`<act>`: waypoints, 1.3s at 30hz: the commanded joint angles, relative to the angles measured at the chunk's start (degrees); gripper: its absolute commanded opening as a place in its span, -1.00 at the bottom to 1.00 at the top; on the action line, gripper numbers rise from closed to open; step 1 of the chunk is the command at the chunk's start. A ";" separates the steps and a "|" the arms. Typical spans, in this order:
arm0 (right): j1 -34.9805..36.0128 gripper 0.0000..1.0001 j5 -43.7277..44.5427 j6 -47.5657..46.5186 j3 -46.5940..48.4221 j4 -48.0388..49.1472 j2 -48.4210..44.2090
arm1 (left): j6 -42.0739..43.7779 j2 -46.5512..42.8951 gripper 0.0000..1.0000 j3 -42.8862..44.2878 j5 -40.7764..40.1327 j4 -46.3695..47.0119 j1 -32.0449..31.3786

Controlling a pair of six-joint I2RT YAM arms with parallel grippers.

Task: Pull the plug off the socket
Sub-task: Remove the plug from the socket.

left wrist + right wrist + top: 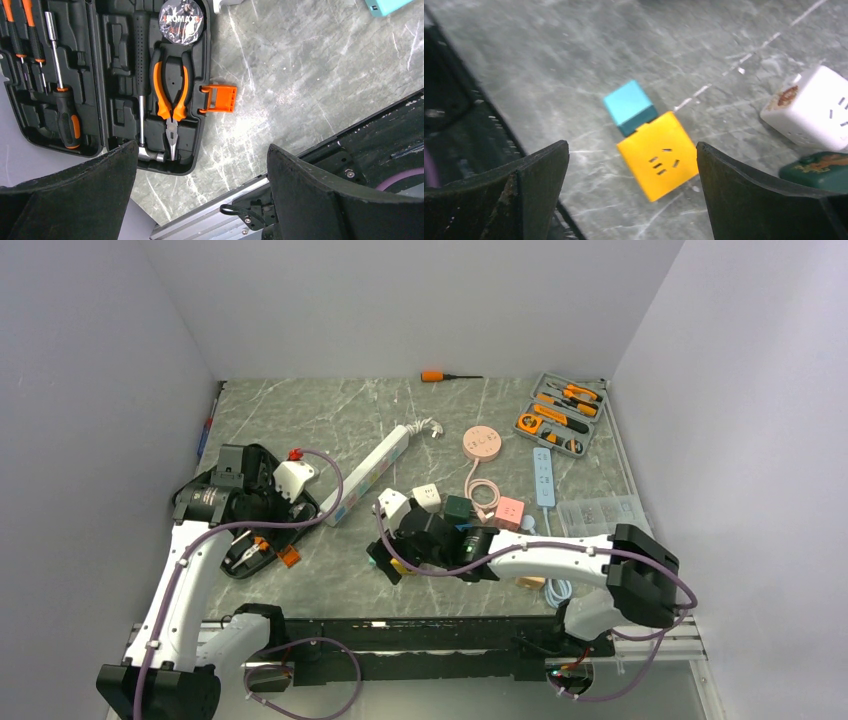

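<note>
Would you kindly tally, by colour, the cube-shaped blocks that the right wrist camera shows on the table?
Teal cube: 1
Yellow cube: 1
White cube: 1
Dark green cube: 1, partly cut off at the edge of the view
Total: 4

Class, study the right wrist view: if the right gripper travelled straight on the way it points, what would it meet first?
Probably the yellow cube socket, lying on the grey marble tabletop in line with the gap of the open right gripper; the teal cube plug sits against it. Depth is unclear.
</note>
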 commanded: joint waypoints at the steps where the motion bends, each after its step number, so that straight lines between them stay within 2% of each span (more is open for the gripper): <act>1: -3.33 1.00 -1.79 -5.56 -4.96 7.00 2.30 | 0.17 -0.53 0.99 2.16 0.62 -0.83 0.27; 6: -5.22 1.00 -6.13 -6.87 -9.72 15.08 2.68 | 0.46 -0.92 0.99 2.23 0.43 -1.21 0.27; 11: -5.30 1.00 -12.27 -8.28 -11.78 18.99 3.94 | 0.28 -0.61 0.99 2.44 0.55 -1.27 0.27; 17: -5.27 0.99 -10.40 -10.52 -10.59 21.22 8.13 | -0.08 -0.14 0.99 2.90 0.95 -1.27 0.27; 24: -4.72 0.99 -10.96 -11.92 -8.72 18.75 10.96 | 0.83 -0.79 0.99 2.29 -0.20 -1.37 0.27; 31: -1.44 0.98 -7.90 -10.10 -13.32 18.70 5.09 | 0.89 -0.85 0.99 1.27 0.05 -0.66 0.27; 39: 2.02 0.99 -4.19 -8.25 -13.69 12.30 -1.03 | 0.98 -0.86 0.99 1.17 0.25 -0.37 0.27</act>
